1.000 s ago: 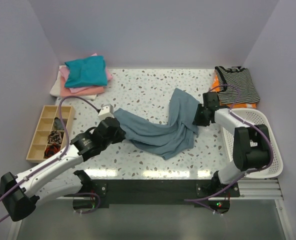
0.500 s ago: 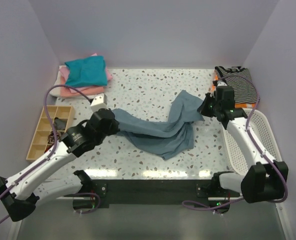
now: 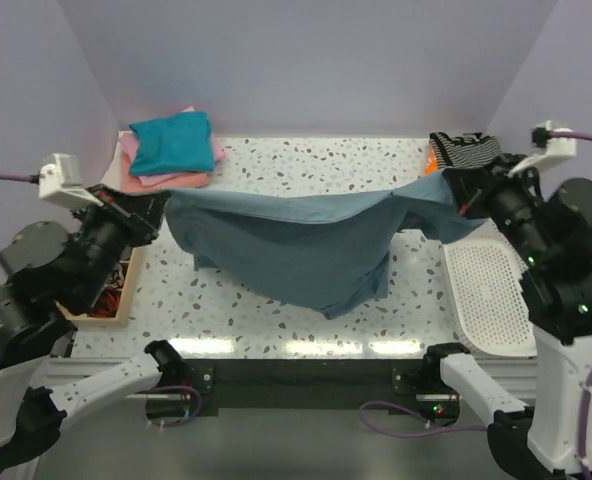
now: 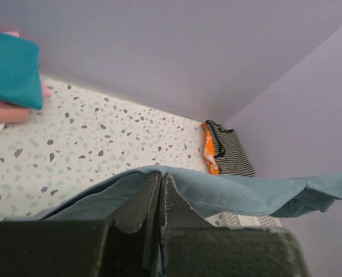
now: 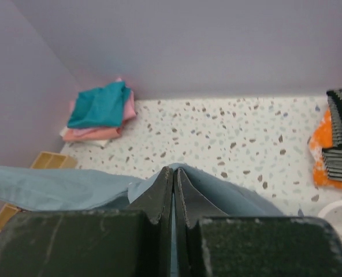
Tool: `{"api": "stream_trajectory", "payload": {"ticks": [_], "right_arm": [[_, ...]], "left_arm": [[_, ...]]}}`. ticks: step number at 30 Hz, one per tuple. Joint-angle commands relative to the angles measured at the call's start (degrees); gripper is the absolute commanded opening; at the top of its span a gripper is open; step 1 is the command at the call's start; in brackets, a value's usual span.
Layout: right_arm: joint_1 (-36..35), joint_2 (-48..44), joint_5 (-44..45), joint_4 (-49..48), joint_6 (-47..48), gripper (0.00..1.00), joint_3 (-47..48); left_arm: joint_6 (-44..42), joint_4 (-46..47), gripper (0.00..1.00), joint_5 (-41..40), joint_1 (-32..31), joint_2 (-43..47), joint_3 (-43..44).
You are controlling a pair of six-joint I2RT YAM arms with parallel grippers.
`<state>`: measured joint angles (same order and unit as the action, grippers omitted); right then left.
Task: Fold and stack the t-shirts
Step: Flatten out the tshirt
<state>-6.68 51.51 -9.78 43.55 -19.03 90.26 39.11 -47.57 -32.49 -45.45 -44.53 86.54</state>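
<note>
Slate-blue t-shirt (image 3: 296,250) hangs across mid-frame. Its upper edge is stretched between both arms and its lower folds sag to the speckled table (image 3: 306,165) near the front edge. Left gripper (image 4: 161,176) is clenched on the cloth's left end, right gripper (image 5: 174,171) on its right end. Tabletop shows between the shirt and the back wall.

Folded stack (image 3: 171,150), teal over pink over white, lies upper left. Striped garment (image 3: 468,150) lies upper right. White basket (image 3: 491,300), right edge, has its perforated floor in view. Wooden divider tray (image 3: 116,300), left edge, is largely hidden by the arm; contents cannot be told.
</note>
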Motion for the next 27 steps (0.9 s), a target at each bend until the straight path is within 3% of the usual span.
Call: {"api": "stream_trajectory", "payload": {"ticks": [1, 6, 11, 14, 17, 20, 21, 27], "right_arm": [[0.17, -2.9, -3.22, 11.36, 2.41, 0.0, 17.37], [0.09, -2.28, -9.63, 19.38, 3.3, 0.0, 33.91], [0.09, -2.03, -15.61, 17.62, -0.65, 0.0, 42.18], [0.0, -2.72, -18.34, 13.08, -2.5, 0.0, 42.9], [0.09, -3.08, -17.38, 10.51, -2.51, 0.0, 37.03], [0.09, -2.99, -14.14, 6.14, -1.98, 0.0, 25.0], [0.09, -3.25, -13.26, 4.11, -2.15, 0.0, 17.05], [0.0, 2.09, -5.26, -9.26, -2.33, 0.0, -4.79]], "left_arm": [[-4.56, -0.94, 0.0, 7.86, -0.16, 1.64, 6.26], [-5.45, -0.15, 0.0, 16.48, -0.08, 5.86, 10.04], [-6.24, -1.03, 0.0, 24.39, 0.45, 5.77, 19.96], [-6.5, -2.7, 0.0, 23.97, 1.77, 5.25, 22.78], [-6.33, -3.76, 0.0, 22.04, 2.38, 4.9, 21.22], [-5.98, -2.97, 0.0, 19.15, 2.38, 4.02, 15.78], [-5.8, -2.36, 0.0, 18.17, 2.39, 3.93, 13.94], [-4.14, 4.49, 0.0, 4.29, 2.38, 1.38, -5.31]]}}
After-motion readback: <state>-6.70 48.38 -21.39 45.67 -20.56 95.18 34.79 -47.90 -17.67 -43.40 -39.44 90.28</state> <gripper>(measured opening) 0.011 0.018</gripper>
